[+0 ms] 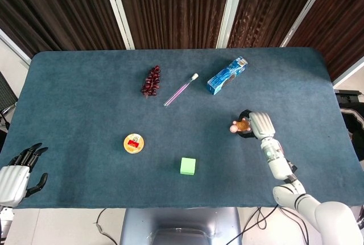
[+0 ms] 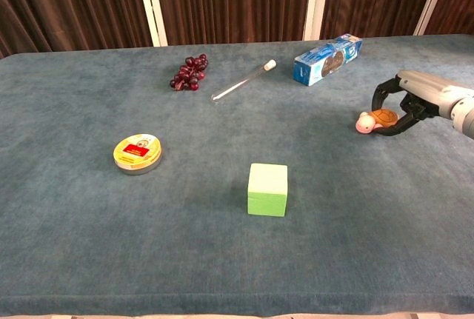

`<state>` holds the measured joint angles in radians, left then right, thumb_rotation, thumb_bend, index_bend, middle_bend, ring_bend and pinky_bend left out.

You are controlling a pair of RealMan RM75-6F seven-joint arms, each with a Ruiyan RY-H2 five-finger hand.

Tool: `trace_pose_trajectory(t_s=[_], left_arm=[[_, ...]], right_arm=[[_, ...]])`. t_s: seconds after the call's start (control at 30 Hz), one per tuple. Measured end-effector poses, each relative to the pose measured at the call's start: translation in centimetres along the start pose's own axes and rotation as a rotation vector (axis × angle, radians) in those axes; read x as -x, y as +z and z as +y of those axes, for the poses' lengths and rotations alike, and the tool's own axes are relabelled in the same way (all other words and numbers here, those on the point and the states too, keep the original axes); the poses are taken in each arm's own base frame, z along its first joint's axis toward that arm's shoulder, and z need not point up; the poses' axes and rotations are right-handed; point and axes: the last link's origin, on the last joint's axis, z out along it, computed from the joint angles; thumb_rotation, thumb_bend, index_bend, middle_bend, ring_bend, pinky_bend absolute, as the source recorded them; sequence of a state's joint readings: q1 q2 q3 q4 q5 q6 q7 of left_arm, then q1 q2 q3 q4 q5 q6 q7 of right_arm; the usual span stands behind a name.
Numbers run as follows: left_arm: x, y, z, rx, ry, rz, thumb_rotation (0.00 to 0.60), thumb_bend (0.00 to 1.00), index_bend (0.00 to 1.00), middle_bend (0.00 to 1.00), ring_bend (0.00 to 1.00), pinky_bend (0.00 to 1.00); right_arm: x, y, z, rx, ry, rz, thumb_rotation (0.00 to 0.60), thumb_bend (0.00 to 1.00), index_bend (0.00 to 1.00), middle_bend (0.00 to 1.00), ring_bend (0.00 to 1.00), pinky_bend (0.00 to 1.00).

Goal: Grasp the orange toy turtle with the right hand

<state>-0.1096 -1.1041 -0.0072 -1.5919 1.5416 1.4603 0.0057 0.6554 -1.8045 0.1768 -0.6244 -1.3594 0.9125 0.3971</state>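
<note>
right hand (image 2: pixel 406 102) has its fingers (image 2: pixel 383 91) curled around the orange turtle (image 2: pixel 381 118) near the table's (image 1: pixel 85 86) right edge, grasp nearly complete, no lift visible; left hand (image 1: pixel 17 172) idle, fingers apart.

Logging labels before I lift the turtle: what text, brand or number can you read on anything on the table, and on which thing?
None can be read.
Blue box: printing on its side, too blurred to read.
Round yellow tin: red label with marks, too small to read.
Thin tube, grapes, green block, turtle: no writing shows.
</note>
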Motion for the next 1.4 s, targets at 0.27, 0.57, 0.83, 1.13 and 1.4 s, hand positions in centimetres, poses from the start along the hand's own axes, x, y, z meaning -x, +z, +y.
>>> trace_pose_trajectory(t_s=[0.27,0.57,0.83,1.13,1.4], left_arm=[[0.0,0.0,-0.1,-0.003,-0.002,0.000,0.600,0.41,0.17,0.09,0.15,0.30],[-0.1,0.0,-0.1,-0.005,-0.005,0.000,0.600,0.41,0.17,0.09,0.15,0.30],[-0.1,0.0,-0.2,-0.003,-0.006,0.002,0.600,0.41,0.17,0.09,0.15,0.30],[-0.1,0.0,0.0,-0.001,-0.003,0.002,0.600,0.41,0.17,0.09,0.15,0.30],[-0.1,0.3,0.1,-0.002,-0.003,0.007,0.600,0.41,0.17,0.09,0.15,0.30]], right_arm=[[0.2,-0.1,0.4,-0.002,-0.014,0.025,0.600,1.00,0.89,0.76,1.00,1.00],[0.4,-0.3,0.5,-0.001,-0.008,0.018,0.600,1.00,0.87,0.77,1.00,1.00],[0.0,-1.1,1.1,-0.020,-0.003,-0.033,0.600,0.42,0.33,0.42,1.00,0.99],[-1.5,-3.6,1.4,-0.049,-0.025,-0.061,0.600,0.08,0.00,0.27,0.96,0.94],[-4.0,-7.7,1.1,-0.066,-0.078,0.014,0.600,0.07,0.21,0.27,0.57,0.78]])
